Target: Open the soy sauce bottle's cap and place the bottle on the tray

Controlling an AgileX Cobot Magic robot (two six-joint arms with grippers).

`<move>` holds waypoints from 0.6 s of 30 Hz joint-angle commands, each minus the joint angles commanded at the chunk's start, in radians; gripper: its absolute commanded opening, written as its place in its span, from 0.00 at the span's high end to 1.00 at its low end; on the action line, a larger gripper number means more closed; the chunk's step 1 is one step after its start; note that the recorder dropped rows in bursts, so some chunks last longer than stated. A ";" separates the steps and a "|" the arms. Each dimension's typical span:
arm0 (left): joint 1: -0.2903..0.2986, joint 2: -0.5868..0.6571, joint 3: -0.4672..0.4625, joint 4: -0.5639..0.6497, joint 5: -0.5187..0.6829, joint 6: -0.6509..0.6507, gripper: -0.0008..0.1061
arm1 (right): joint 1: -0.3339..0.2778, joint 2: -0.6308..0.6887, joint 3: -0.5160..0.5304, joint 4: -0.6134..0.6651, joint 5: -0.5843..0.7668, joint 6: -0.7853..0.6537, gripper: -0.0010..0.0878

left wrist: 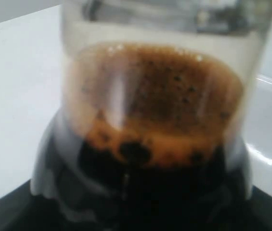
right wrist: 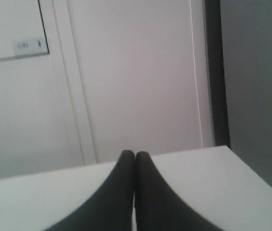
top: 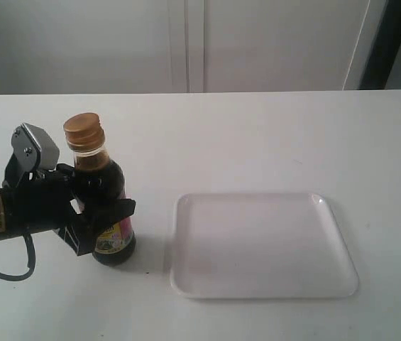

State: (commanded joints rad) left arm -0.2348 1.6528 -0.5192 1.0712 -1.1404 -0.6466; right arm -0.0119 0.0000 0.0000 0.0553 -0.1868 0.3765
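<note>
The soy sauce bottle (top: pixel 105 202) stands upright on the white table at the left, dark liquid inside and a coloured label near its base. Its golden-brown cap (top: pixel 84 131) is down over the neck. My left gripper (top: pixel 101 206) is shut on the bottle's body from the left side. The left wrist view is filled by the bottle's neck and foamy brown liquid (left wrist: pixel 155 110). The white tray (top: pixel 260 245) lies to the right of the bottle, nothing on it. My right gripper (right wrist: pixel 135 155) shows only in its wrist view, fingers pressed together, holding nothing.
White cabinet doors (top: pixel 186 42) stand behind the table's far edge. A dark upright strip (top: pixel 388 42) runs at the back right. The right wrist view faces the table's far edge and a wall (right wrist: pixel 136 72).
</note>
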 joint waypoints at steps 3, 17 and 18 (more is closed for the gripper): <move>0.000 0.000 0.000 0.000 -0.004 0.000 0.99 | 0.000 0.000 0.000 -0.025 0.032 0.144 0.99; 0.000 0.000 0.000 -0.006 -0.043 0.000 0.99 | 0.002 0.177 -0.177 -0.222 -0.106 0.122 0.99; 0.000 0.000 0.000 -0.006 -0.048 0.000 0.99 | 0.002 0.213 -0.194 -0.238 -0.106 0.122 0.99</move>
State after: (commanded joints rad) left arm -0.2348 1.6528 -0.5192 1.0649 -1.1884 -0.6466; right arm -0.0101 0.2125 -0.1939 -0.1825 -0.2925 0.4984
